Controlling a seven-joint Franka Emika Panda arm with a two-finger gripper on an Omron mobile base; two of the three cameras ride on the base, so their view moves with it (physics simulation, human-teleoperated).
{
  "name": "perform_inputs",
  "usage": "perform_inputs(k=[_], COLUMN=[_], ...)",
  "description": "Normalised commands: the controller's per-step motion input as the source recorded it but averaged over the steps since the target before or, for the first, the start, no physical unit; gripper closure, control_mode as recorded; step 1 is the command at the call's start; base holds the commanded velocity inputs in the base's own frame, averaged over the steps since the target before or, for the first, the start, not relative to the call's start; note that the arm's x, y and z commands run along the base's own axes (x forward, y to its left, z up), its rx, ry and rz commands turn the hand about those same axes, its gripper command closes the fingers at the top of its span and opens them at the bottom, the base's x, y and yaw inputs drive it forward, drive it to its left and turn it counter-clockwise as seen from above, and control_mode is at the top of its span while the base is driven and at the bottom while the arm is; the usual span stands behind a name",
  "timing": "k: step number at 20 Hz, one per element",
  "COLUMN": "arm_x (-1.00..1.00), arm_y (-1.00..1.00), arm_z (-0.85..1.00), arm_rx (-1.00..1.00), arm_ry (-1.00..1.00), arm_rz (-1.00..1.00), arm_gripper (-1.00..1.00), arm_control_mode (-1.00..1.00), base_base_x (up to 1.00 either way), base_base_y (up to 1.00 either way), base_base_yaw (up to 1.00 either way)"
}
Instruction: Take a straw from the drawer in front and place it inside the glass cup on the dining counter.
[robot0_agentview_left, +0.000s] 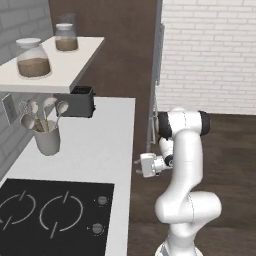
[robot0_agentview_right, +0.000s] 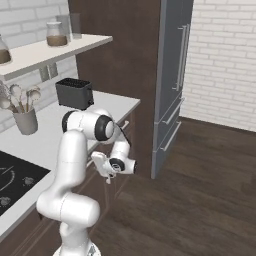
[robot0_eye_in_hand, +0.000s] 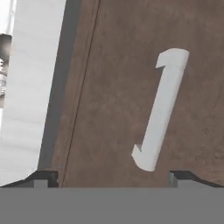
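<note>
The drawer (robot0_eye_in_hand: 109, 87) shows in the hand view as a flat dark-brown front panel, shut, with a white bar handle (robot0_eye_in_hand: 159, 109) running slantwise across it. My gripper (robot0_eye_in_hand: 113, 178) faces this panel, open, its dark fingertips (robot0_eye_in_hand: 43, 177) wide apart, the handle lying ahead between them and towards the right one, nothing held. From the base views, the gripper (robot0_agentview_left: 137, 167) (robot0_agentview_right: 101, 165) hangs just off the counter's front edge, pointed at the cabinet fronts below. The straw is hidden, and the glass cup and the dining counter are out of view.
A white counter (robot0_agentview_left: 100, 150) carries a black cooktop (robot0_agentview_left: 50, 215), a grey utensil holder with spoons (robot0_agentview_left: 47, 137) and a dark toaster (robot0_agentview_left: 82, 101). Above is a shelf (robot0_agentview_left: 55, 70) with jars. A tall grey fridge (robot0_agentview_right: 172, 85) stands right of the cabinets, beside the wooden floor (robot0_agentview_right: 200, 190).
</note>
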Motion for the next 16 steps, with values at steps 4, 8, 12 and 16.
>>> perform_inputs(k=[4,8,12,16], arm_x=[0.17,0.16,0.24,0.24], arm_y=[0.29,0.28,0.17,0.10], arm_z=[-0.30,-0.24,-0.26,-0.29], arm_rx=[0.00,0.00,0.00,0.00], arm_ry=[-0.03,-0.03,-0.01,0.00], arm_rz=[0.03,0.01,0.00,0.00], arm_gripper=[-1.00,-1.00,-1.00,-1.00], arm_control_mode=[-1.00,-1.00,-1.00,-1.00], base_base_x=[0.00,0.00,0.00,0.00], base_base_y=[0.00,0.00,0.00,0.00], base_base_yaw=[0.00,0.00,0.00,0.00])
